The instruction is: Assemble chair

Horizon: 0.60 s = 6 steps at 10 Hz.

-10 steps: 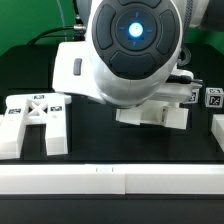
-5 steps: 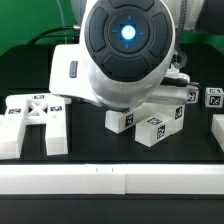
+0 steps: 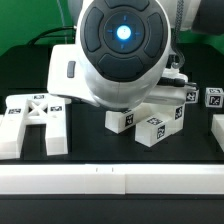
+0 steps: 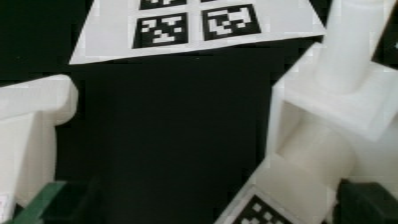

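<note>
Now, with the end effector [image 4: 205,203] released and empty over the chair blocks [image 3: 150,125] near the middle of the worktop [image 3: 90,150], a slow straight lift looks wisest, nudging no block askew.

No legible text (only square tags [image 3: 155,126] on chair parts [image 3: 33,122]).

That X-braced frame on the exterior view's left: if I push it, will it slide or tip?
Probably slides: the frame sits low and wide on the table. Likely stiff: its white bars look thick. Possibly light, being open between bars.
</note>
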Available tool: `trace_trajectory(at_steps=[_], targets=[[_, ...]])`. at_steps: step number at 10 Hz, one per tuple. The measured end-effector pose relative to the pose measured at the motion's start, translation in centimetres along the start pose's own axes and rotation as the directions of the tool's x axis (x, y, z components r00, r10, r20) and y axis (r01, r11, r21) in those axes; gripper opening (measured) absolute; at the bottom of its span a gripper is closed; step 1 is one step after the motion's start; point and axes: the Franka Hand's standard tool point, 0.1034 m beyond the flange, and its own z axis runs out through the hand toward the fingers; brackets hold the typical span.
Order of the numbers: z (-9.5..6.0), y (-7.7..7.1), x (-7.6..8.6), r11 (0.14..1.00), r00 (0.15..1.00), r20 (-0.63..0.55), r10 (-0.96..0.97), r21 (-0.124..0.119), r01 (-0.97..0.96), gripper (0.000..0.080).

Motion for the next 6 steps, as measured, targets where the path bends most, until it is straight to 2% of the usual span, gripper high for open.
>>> trace_trajectory(at_steps=[3, 5, 6], targets=[[-0.6, 1.4, -0.2, 1.000, 1.000, -0.010, -0.012, 0.007, 0.012, 0.0649], [-1.5, 2.3, -0.1, 1.000, 0.998, -0.054, -0.014, 0.014, 0.015, 0.0649], [-2.6, 2.6, 0.5, 1.000, 0.993, -0.115, -0.020, 0.018, 0.023, 0.0649]])
